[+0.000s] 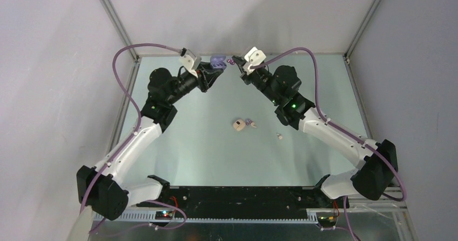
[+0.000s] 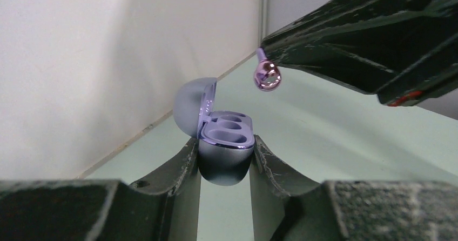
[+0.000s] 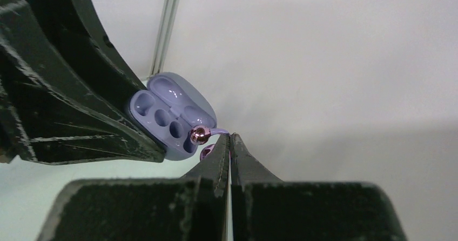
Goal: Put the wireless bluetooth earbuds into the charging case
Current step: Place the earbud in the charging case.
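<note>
Two hands meet over the far surface (image 1: 205,144): left hand (image 2: 225,144) clamped on the open charging case (image 2: 227,130), wells up as a steady target, right hand (image 3: 229,139) pinched together on a lavender earbud (image 2: 267,76) by its stem, poised near the wells, not yet in

The pale green table (image 1: 205,154) bears three loose things, all well behind the right gripper (image 1: 236,62), toward the arm bases: a round beige piece (image 1: 237,125), a small lavender earbud (image 1: 250,123) just beside it, and a white earbud (image 1: 280,136) farther to the gripper's right
</note>
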`<action>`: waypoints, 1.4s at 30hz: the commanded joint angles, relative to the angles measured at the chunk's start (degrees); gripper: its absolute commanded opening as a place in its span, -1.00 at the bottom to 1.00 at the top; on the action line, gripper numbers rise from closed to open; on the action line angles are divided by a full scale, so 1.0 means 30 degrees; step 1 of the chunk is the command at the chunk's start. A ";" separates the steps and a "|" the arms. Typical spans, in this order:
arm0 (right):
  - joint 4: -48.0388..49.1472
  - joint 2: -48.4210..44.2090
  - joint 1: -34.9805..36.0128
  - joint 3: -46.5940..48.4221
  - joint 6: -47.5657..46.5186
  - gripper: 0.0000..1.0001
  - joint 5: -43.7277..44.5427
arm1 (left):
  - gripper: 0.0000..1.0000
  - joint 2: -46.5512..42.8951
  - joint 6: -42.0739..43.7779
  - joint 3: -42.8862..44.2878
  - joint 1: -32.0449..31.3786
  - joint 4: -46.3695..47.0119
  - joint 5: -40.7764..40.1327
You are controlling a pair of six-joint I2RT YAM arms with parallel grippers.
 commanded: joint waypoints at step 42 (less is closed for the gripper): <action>0.4624 0.0497 0.1260 -0.0148 -0.2177 -1.00 0.0907 | -1.00 -0.0851 -0.4442 0.1103 -0.0526 0.1692 -0.0445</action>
